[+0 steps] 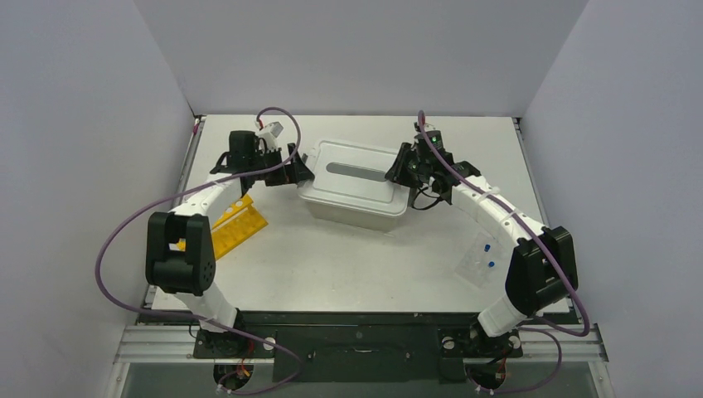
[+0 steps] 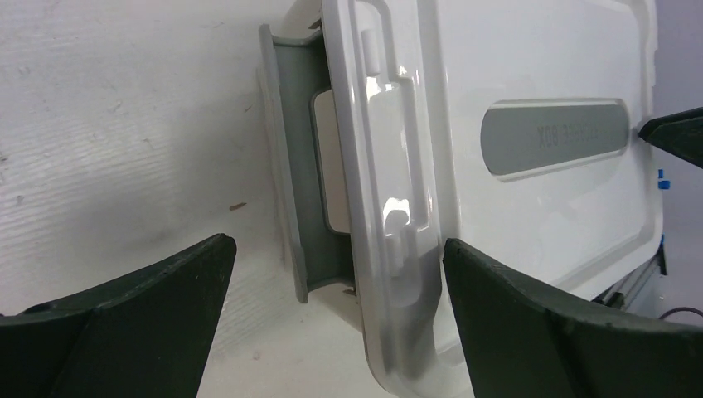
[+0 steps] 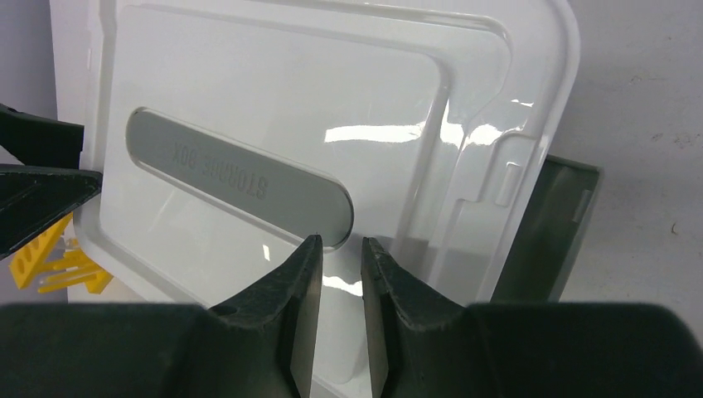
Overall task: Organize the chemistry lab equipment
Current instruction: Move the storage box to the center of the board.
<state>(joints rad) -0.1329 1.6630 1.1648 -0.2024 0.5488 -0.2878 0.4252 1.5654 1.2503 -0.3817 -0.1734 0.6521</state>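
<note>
**Operator:** What sits nearest me?

**Spotter:** At your near edge you have the black base plate (image 1: 365, 332) and a metal rail (image 1: 166, 344). Both arms are bolted there, and purple cables (image 1: 104, 249) loop off them. Past that your white desk (image 1: 348, 265) begins. The left wrist view shows it scuffed and finely scratched.

**Operator:** Where is the lab equipment?

**Spotter:** On your near left, the yellow tube rack (image 1: 239, 224) lies on the desk, partly under the left arm. On your near right, a clear piece with blue caps (image 1: 489, 249) lies just beside the right arm. It is too small for you to tell what it is. Both lie well apart from the tub.

**Operator:** And the tub?

**Spotter:** The pale tub (image 1: 356, 209) stands mid-desk, toward the far side. The white lid (image 1: 365, 156) is on it, with the grey label (image 1: 356, 172) running along the top. A grey latch (image 2: 290, 166) shows at each end.

**Operator:** The end effectors?

**Spotter:** Your left end effector (image 2: 336, 247) is at the tub's left end with its jaws spread wide and nothing in them. Your right end effector (image 3: 337, 242) is over the lid's right end. Its fingers are nearly together, with a thin gap between them. You cannot tell whether they pinch the rim.

**Operator:** Beyond that?

**Spotter:** Plain grey walls (image 1: 356, 50) close you in on the left, right and far sides.
</note>
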